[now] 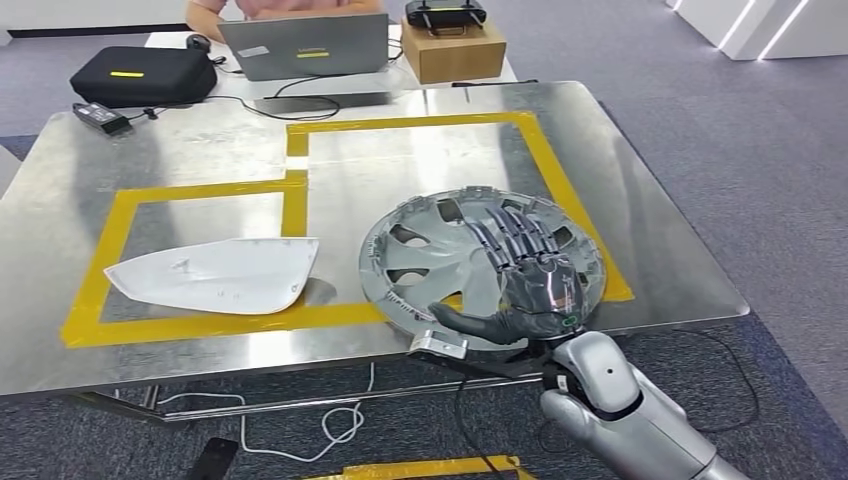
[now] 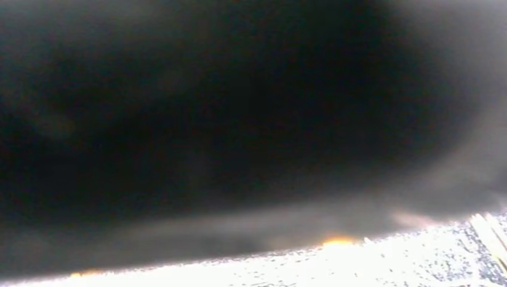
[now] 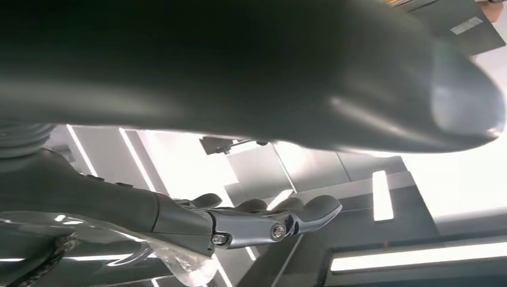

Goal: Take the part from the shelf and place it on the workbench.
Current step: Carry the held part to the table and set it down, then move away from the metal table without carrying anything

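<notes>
The silver wheel cover (image 1: 470, 262) lies flat on the workbench (image 1: 200, 130), near its front edge toward the right corner, overlapping the yellow tape frame (image 1: 300, 190). A white panel (image 1: 215, 275) sits well apart toward the left edge. The right hand (image 1: 525, 285) is held spread flat above the cover, thumb over its near rim.
</notes>
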`<state>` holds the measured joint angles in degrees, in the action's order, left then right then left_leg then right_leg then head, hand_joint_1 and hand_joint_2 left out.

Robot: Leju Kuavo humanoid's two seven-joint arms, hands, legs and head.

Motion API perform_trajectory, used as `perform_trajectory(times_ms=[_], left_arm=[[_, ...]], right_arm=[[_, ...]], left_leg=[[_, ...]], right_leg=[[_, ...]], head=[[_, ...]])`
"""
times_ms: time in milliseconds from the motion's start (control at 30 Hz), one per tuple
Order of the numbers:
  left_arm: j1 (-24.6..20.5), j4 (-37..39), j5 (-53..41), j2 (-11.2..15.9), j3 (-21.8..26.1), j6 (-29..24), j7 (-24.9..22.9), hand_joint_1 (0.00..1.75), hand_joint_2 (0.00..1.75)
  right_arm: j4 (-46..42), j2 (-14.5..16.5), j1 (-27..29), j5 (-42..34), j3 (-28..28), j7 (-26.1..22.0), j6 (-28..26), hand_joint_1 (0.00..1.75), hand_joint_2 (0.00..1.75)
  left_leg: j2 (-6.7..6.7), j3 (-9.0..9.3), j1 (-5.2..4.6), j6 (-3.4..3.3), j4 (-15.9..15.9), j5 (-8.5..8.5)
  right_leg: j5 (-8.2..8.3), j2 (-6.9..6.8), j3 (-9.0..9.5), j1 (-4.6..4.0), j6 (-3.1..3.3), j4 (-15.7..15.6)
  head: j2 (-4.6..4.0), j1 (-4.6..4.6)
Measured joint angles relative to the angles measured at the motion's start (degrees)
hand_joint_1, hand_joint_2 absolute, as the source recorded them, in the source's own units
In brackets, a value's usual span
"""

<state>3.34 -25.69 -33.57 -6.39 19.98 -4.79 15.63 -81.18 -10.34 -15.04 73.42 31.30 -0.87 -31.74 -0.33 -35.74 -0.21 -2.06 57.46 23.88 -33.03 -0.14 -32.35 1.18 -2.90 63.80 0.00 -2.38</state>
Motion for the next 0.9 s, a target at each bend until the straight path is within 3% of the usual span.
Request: perform_trajectory(times_ms=[67,133,200,233,300,367,400,433,467,567,633,700,767,867,900], left_arm=[[0.0,0.0,0.0,0.0,0.0,0.0,0.0,0.00,0.00],[0.0,0.0,0.0,-0.1,0.0,0.0,0.0,0.00,0.00],[0.1,0.0,0.0,0.0,0.0,0.0,0.0,0.00,0.00],[0.1,0.0,0.0,0.0,0.0,0.0,0.0,0.00,0.00],[0.1,0.0,0.0,0.0,0.0,0.0,0.0,0.00,0.00],[0.1,0.0,0.0,-0.1,0.0,0.0,0.0,0.00,0.00],[0.2,0.0,0.0,-0.1,0.0,0.0,0.0,0.00,0.00],[0.2,0.0,0.0,-0.1,0.0,0.0,0.0,0.00,0.00],[0.2,-0.1,0.0,-0.1,0.0,0.0,0.0,0.00,0.00],[0.1,-0.3,-0.1,-0.1,0.1,-0.1,0.0,0.00,0.00],[0.1,-0.4,-0.2,-0.2,0.3,-0.1,-0.1,0.00,0.00],[0.3,-0.6,-0.4,-0.3,0.4,-0.2,-0.2,0.00,0.00],[0.4,-0.8,-0.5,-0.5,0.6,-0.2,-0.4,0.00,0.00],[0.4,-1.2,-0.6,-0.6,0.9,-0.3,-0.6,0.00,0.00],[0.5,-1.2,-0.7,-0.7,0.9,-0.3,-0.7,0.00,0.00]], right_arm=[[0.0,0.0,-0.1,0.0,0.0,0.0,0.0,0.00,0.00],[0.0,0.0,-0.1,0.0,0.0,0.0,0.0,0.00,0.00],[0.0,0.1,-0.1,0.0,0.0,0.0,0.0,0.00,0.00],[0.0,0.1,-0.1,0.0,0.0,0.0,0.0,0.00,0.00],[0.0,0.1,-0.2,0.0,0.0,0.0,0.0,0.00,0.00],[0.0,0.1,-0.2,0.0,0.0,0.0,0.0,0.00,0.00],[0.0,0.1,-0.1,0.0,0.0,0.0,0.0,0.00,0.00],[0.0,0.1,-0.1,0.0,0.0,0.0,0.0,0.00,0.00],[0.0,0.1,-0.1,-0.1,0.0,0.0,0.1,0.00,0.00],[-0.1,0.1,-0.2,-0.3,0.0,0.1,0.3,0.00,0.00],[-0.2,0.1,-0.3,-0.5,0.1,0.2,0.5,0.00,0.00],[-0.2,0.1,-0.3,-0.6,0.1,0.2,0.7,0.00,0.00],[-0.2,0.1,-0.2,-0.7,0.1,0.3,0.8,0.00,0.00],[-0.2,0.1,-0.2,-0.8,0.0,0.4,0.9,0.00,0.00],[-0.2,0.1,-0.1,-0.8,0.0,0.4,1.0,0.00,0.00]], left_leg=[[-0.08,-0.21,-0.07,0.64,0.1,-0.39],[-0.12,-0.48,-0.10,1.46,0.2,-0.97],[-0.12,-0.85,0.10,2.21,0.5,-0.84],[-0.10,-1.28,0.19,2.54,1.4,0.23],[-0.05,-3.23,0.41,3.15,7.2,5.12],[-0.03,-5.17,0.61,3.58,14.8,9.69],[-0.03,-5.22,0.69,3.65,16.8,10.49],[-0.03,-4.27,0.74,3.65,16.7,10.22],[-0.03,-2.27,0.77,3.58,14.5,9.20],[-0.06,5.77,0.65,2.94,2.5,6.08],[-0.11,7.36,0.37,2.26,-0.7,5.87],[-0.03,6.85,0.22,1.38,-1.0,5.11],[0.14,5.98,0.26,0.35,-1.4,4.00],[0.23,3.83,0.07,-0.46,-1.4,2.30],[0.23,3.06,-0.06,-0.52,-1.4,1.74]], right_leg=[[1.85,0.16,3.59,-0.15,0.26,-6.1],[2.22,0.34,4.11,-0.44,0.69,-7.1],[2.75,0.22,3.34,-0.40,1.59,-7.2],[3.14,0.11,3.02,-0.34,2.15,-7.3],[4.05,-0.14,2.25,-0.34,2.95,-7.4],[4.89,-0.34,1.20,-0.51,3.19,-7.3],[5.25,-0.42,0.67,-0.59,3.20,-7.2],[5.58,-0.47,0.15,-0.64,3.15,-7.1],[5.92,-0.49,-0.37,-0.67,3.07,-7.0],[6.75,-0.49,-1.34,-0.80,2.47,-6.7],[7.40,-0.50,-1.68,-0.85,1.77,-6.7],[7.81,-0.45,-1.97,-0.68,1.02,-6.7],[5.43,-0.24,-3.26,-0.54,0.52,-4.7],[-2.09,-0.06,-6.53,-0.51,0.27,5.4],[-3.14,-0.05,-7.00,-0.52,0.25,8.4]], head=[[0.00,-0.05],[0.00,-0.08],[0.00,-0.07],[0.00,-0.17],[0.00,-0.36],[0.00,-0.41],[0.00,-0.41],[0.00,-0.42],[0.00,-0.42],[0.00,-0.39],[0.00,-0.37],[0.00,-0.37],[0.00,-0.21],[0.00,0.07],[0.00,0.08]])
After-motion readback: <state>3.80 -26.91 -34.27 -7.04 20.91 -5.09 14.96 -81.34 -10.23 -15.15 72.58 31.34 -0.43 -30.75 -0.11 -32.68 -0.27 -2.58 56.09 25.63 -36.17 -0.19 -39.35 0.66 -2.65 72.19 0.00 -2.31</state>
